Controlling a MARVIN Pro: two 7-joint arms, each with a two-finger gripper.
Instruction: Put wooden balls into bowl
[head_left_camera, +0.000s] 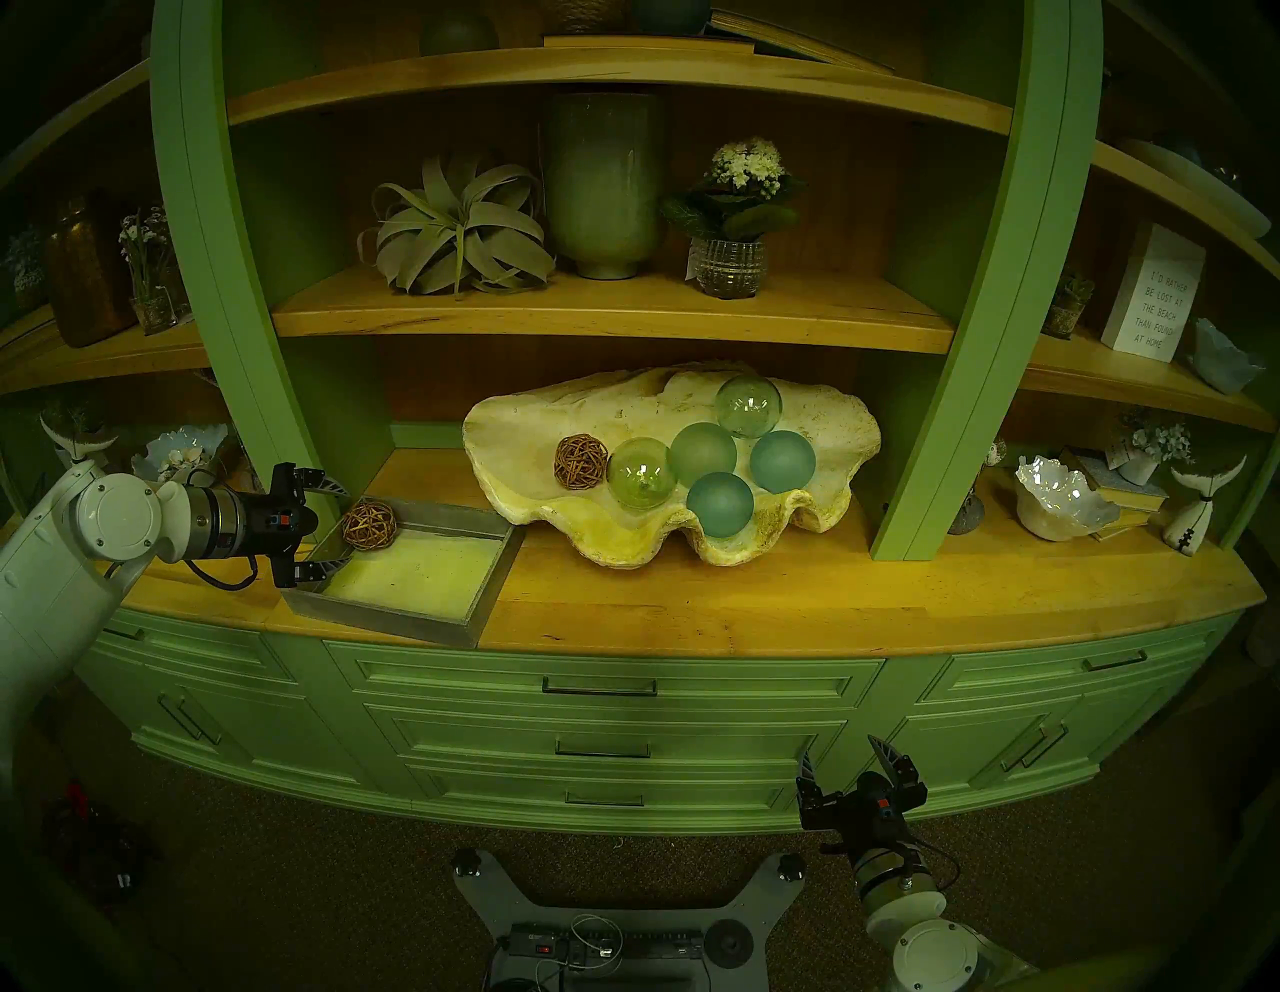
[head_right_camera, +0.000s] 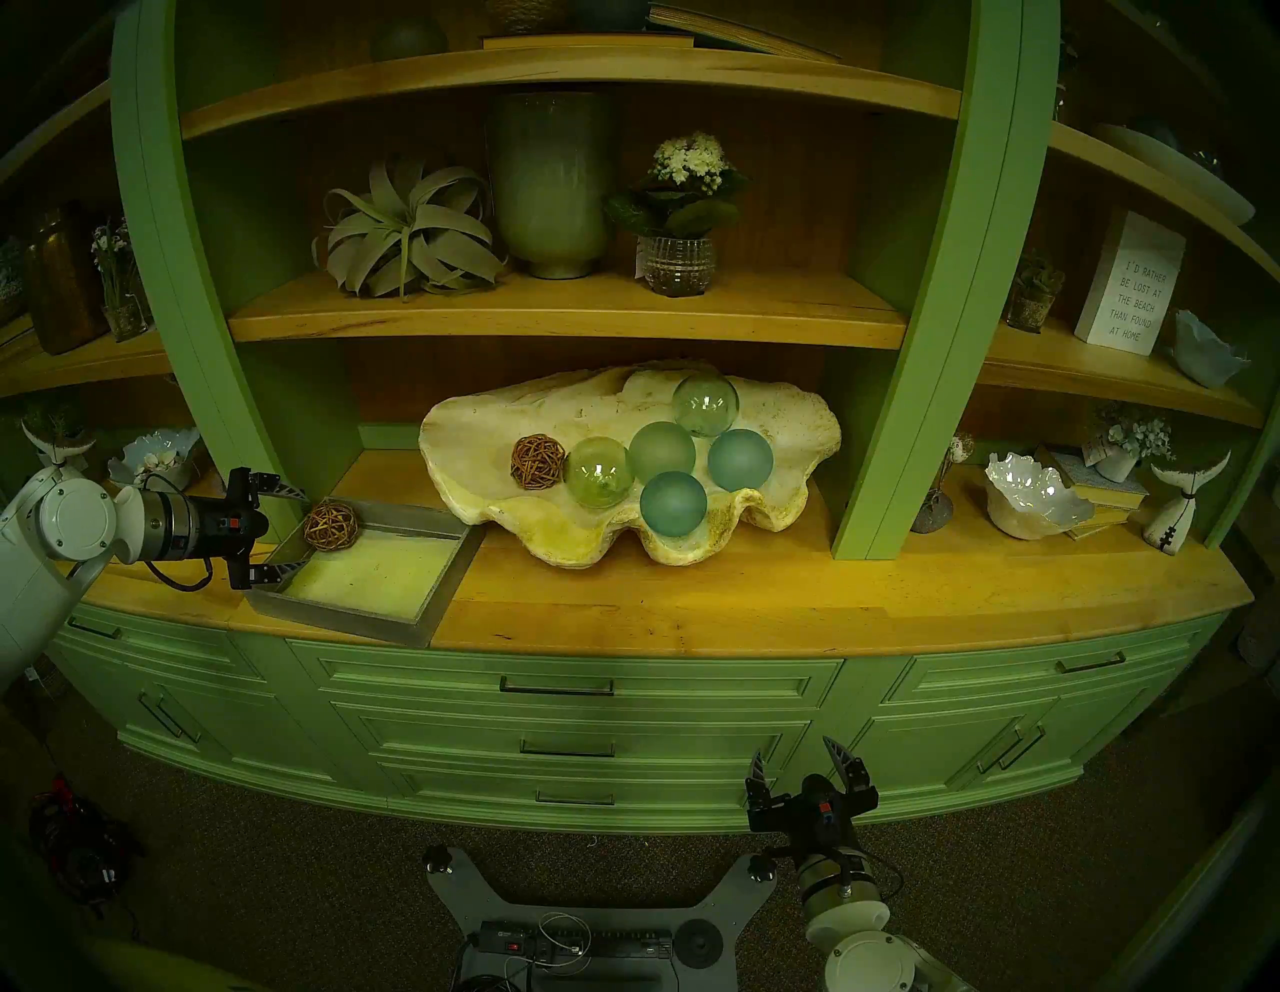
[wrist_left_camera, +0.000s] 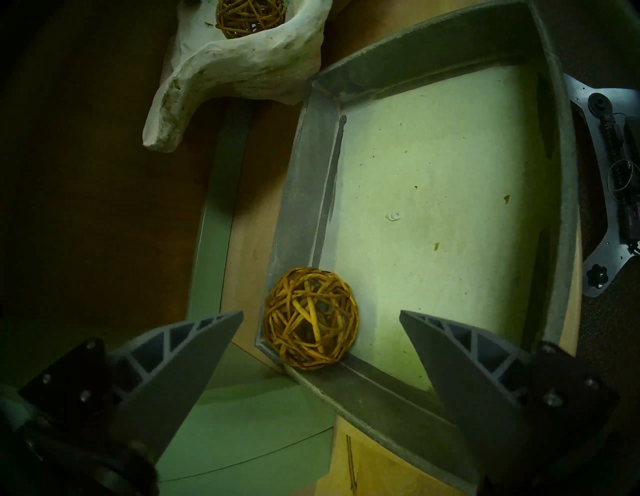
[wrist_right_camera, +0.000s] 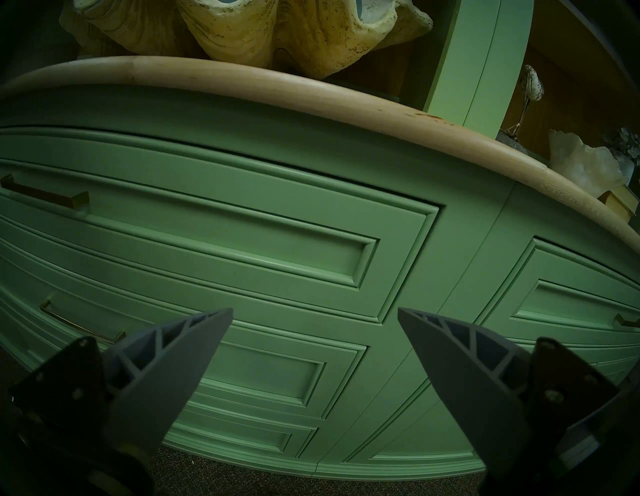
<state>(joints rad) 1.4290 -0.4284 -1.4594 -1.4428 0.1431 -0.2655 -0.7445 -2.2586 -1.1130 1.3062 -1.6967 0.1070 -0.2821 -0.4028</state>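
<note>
The left gripper (wrist_left_camera: 320, 313) has its jaws spread wide with nothing between them, one finger to each side of the near corner of the tray (wrist_left_camera: 308, 180). Just ahead of the fingertips, tucked into that corner and touching both walls, sits a wicker ball (wrist_left_camera: 310, 318).

The step in hand looks like the approach to grasp this ball. To do it well, the gripper should advance until the ball is centred deep between the fingers, not merely at the tips, since a round openwork thing can squirt out when pinched off-centre. One finger has to pass outside or over the tray wall the ball leans on; catching that wall would shove the tray. Lifting the approach slightly and closing across the ball's widest part seems safest, with gentle force so the twigs do not crush.

The left arm reaches in from the side, wrist tilted downward, gripper (head_left_camera: 325, 526) turned so one finger is above the other, just short of the ball (head_left_camera: 369, 526).

Farther ahead, beyond the tray's far corner, lies the shell (head_left_camera: 526, 429), with the other ball (head_left_camera: 580, 463) already inside beside the glass spheres (head_left_camera: 706, 454); so the task appears half done.

Well away, low before the drawers (wrist_right_camera: 242, 242), the right gripper (head_left_camera: 850, 751) points forward and slightly down, jaws apart, holding nothing.
</note>
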